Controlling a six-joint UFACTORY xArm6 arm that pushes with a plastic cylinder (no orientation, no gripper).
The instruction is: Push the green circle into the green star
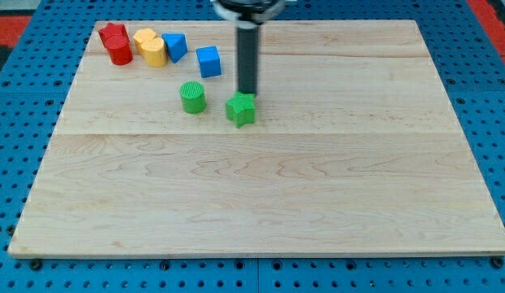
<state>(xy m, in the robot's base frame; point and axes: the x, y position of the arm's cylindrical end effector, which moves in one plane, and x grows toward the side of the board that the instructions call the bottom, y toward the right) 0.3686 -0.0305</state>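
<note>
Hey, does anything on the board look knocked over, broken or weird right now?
Nothing stands out. Every block sits upright on the wooden board; my tip rests just behind the green star, with the green circle apart at its left.

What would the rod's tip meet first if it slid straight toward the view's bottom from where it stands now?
Most likely the green star. My tip sits just above it in the view, touching or nearly so; depth is unclear. The green circle lies off to the view's left, outside that line.

Counted on wooden board (261, 203): two green blocks, circle (192, 97) and star (242, 109). Two blue, cube (208, 62) and triangle (176, 45). Two red (116, 43), shapes unclear. Two yellow (151, 47), shapes unclear. Eight total. One rod, my tip (248, 93).
</note>
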